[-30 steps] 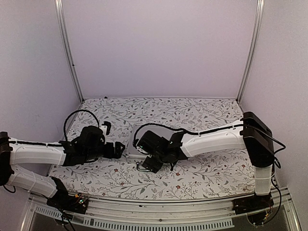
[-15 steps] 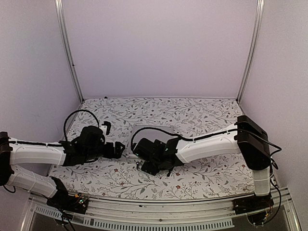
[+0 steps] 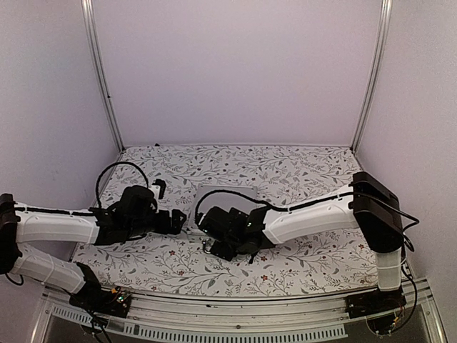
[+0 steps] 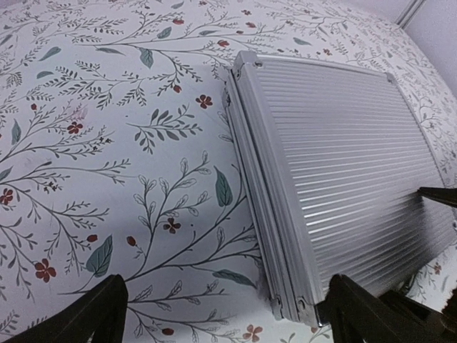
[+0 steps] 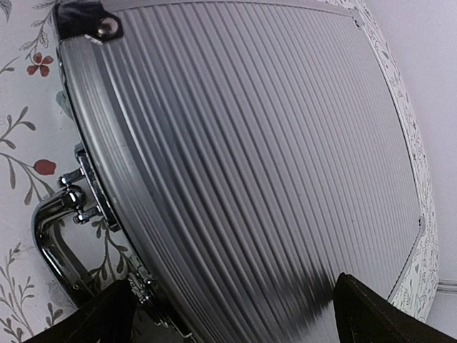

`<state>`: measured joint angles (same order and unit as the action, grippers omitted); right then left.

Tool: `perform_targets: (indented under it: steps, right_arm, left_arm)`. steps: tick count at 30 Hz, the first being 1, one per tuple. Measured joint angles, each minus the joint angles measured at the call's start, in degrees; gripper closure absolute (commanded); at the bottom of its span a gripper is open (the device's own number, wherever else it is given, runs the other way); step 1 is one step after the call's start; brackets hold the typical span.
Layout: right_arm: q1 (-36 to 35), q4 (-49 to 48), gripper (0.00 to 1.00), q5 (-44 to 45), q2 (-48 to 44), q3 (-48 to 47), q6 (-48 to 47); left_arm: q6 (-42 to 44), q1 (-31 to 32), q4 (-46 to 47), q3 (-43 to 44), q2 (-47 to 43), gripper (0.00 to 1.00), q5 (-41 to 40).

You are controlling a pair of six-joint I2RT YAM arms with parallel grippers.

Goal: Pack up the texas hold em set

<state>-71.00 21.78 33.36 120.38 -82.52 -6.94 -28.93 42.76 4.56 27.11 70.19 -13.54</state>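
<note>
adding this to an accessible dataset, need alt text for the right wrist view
A closed silver ribbed briefcase fills the frame, its chrome handle at lower left over floral tablecloth. The open right pincer shows dark fingers at both bottom corners.

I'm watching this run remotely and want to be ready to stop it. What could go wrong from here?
The briefcase lies shut, but nothing shows whether it is latched. Lifted by its handle unlatched, it might spill. The open right gripper sits low over it and may scrape or shove it. The open left gripper straddles a corner close by, so the two might collide.
</note>
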Motion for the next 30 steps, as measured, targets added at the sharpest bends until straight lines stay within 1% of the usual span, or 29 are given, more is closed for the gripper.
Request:
perform_targets:
  steps: [4, 11, 19, 25, 30]
  right_arm:
    - [0.5, -1.7, 0.01, -2.9, -2.3, 2.1, 0.0]
    - [0.8, -1.7, 0.01, -10.3, -7.9, 5.0, 0.5]
    - [2.6, -4.5, 0.01, -17.5, -18.2, 11.6, 2.8]
    - [10.1, -5.9, 0.01, -20.7, -25.0, 15.9, 8.9]
    - [17.5, -6.9, 0.01, -24.7, -27.4, 19.0, 16.9]
  left_arm:
    - [0.2, 0.0, 0.0, 0.3, 0.1, 0.0, 0.0]
    - [0.4, 0.0, 0.0, 0.9, 0.1, 0.0, 0.0]
    - [0.7, 0.0, -0.5, 1.2, -0.5, 0.0, 0.0]
    - [2.0, -0.2, -1.2, 2.8, -1.3, 0.0, 0.7]
    - [2.7, -0.5, -0.2, 4.6, -0.5, 0.0, 5.4]
